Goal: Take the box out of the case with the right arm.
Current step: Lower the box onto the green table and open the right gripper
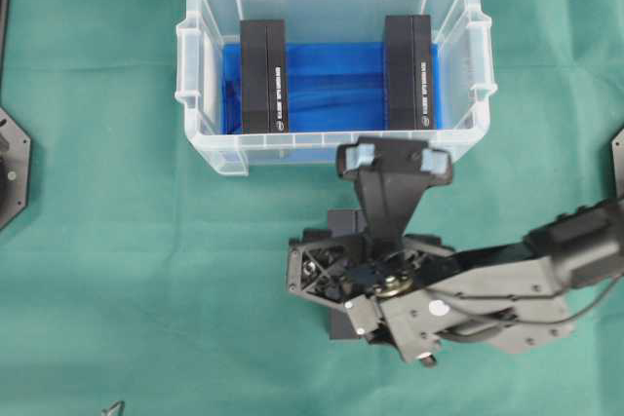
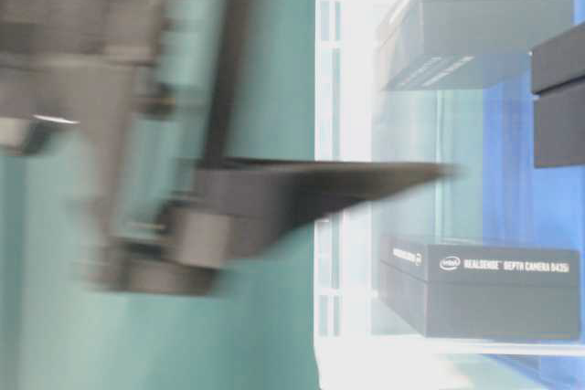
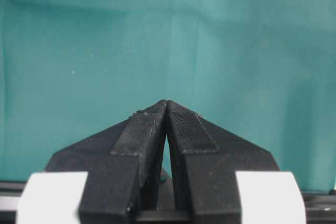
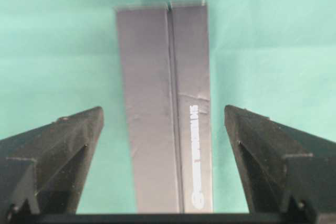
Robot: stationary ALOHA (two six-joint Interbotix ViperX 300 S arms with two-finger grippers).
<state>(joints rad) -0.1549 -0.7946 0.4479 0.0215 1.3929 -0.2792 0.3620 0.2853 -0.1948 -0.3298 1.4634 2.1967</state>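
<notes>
boxes in case (image 1: 214, 133): two, one left (image 1: 263, 75), one right (image 1: 409, 71)
box on cloth: one (image 4: 165, 108)
right gripper (image 4: 164, 124): was wide
left gripper (image 3: 166, 109): was pinched closed

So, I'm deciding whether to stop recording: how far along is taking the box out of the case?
Done, it seems: one box lies on the green cloth outside the case, where two boxes stand with a gap between. In hand: nothing; the right gripper is open astride that box, not touching it. Left: probably only pulling the arm away. The left gripper is shut.
</notes>
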